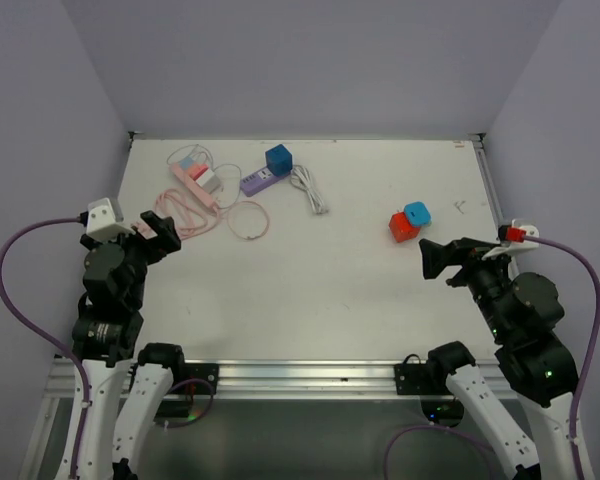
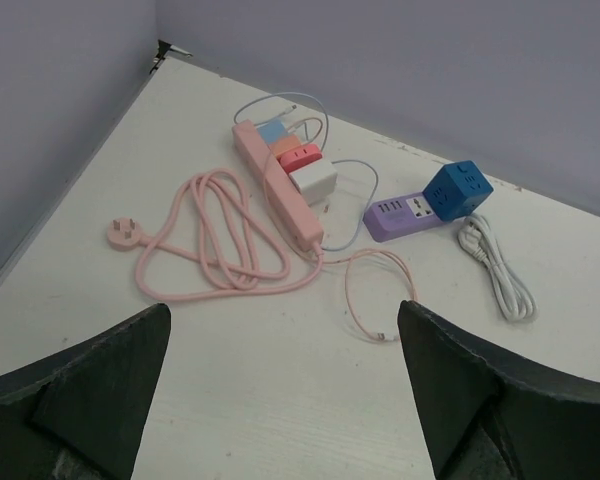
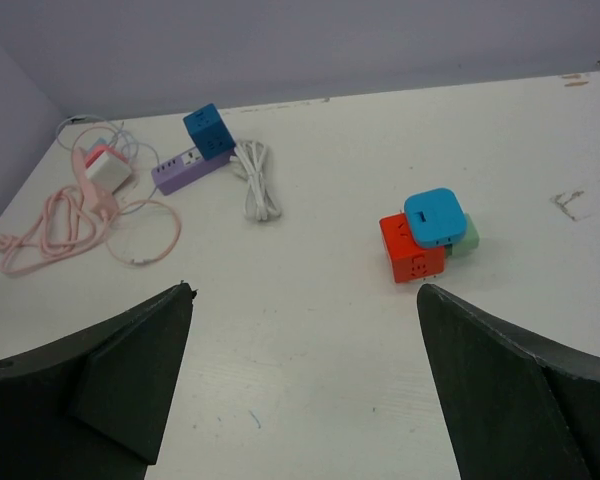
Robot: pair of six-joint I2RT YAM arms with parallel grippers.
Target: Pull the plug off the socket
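A pink power strip [image 1: 195,183] lies at the table's back left with a blue, an orange and a white plug [image 2: 313,183] seated in it; it also shows in the left wrist view [image 2: 276,195]. A purple strip [image 2: 400,215] carries a blue cube [image 2: 457,188]. At the right a red cube socket [image 1: 400,229] has a blue plug [image 1: 417,213] on top, also clear in the right wrist view [image 3: 435,216]. My left gripper [image 1: 161,229] [image 2: 283,310] is open and empty, well short of the pink strip. My right gripper [image 1: 437,261] [image 3: 305,290] is open and empty, high above the table and still short of the red cube [image 3: 410,255].
The pink strip's coiled cord [image 2: 220,240] and a thin pink cable loop [image 2: 370,290] lie in front of it. A bundled white cable [image 1: 310,190] lies right of the purple strip. A green block [image 3: 467,238] sits against the red cube. Walls close the back and sides.
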